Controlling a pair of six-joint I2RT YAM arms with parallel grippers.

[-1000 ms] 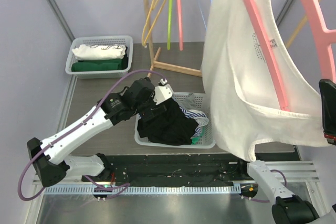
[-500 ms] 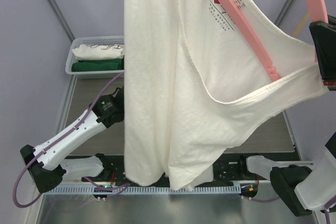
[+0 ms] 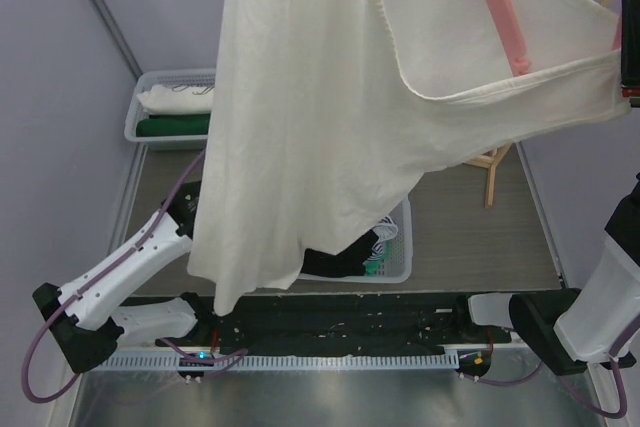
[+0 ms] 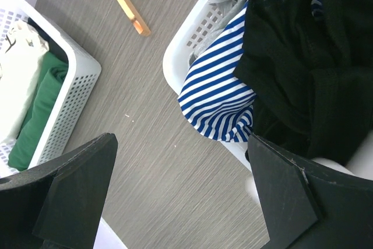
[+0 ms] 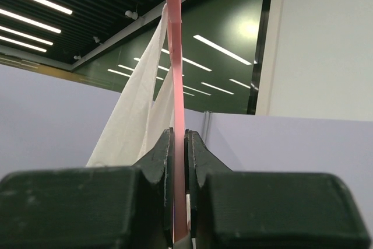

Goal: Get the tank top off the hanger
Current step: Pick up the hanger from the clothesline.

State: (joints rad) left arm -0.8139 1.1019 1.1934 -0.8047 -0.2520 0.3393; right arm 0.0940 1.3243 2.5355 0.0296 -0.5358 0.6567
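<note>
The right gripper [image 5: 179,144] pinches a thin pink hanger [image 5: 175,86] edge-on between its black fingers [image 5: 156,161], with the white tank top [image 5: 137,121] draped leftward behind.

White-and-black arms [image 3: 130,267], purple cables [image 3: 27,367]

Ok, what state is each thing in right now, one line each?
right tool: shut on the pink hanger.
pink hanger: held up, tank top on it.
tank top: not yet off, hanging free.
left tool: open, empty.
near basket: heaped with clothes.
far basket: holds folded clothes.
</note>
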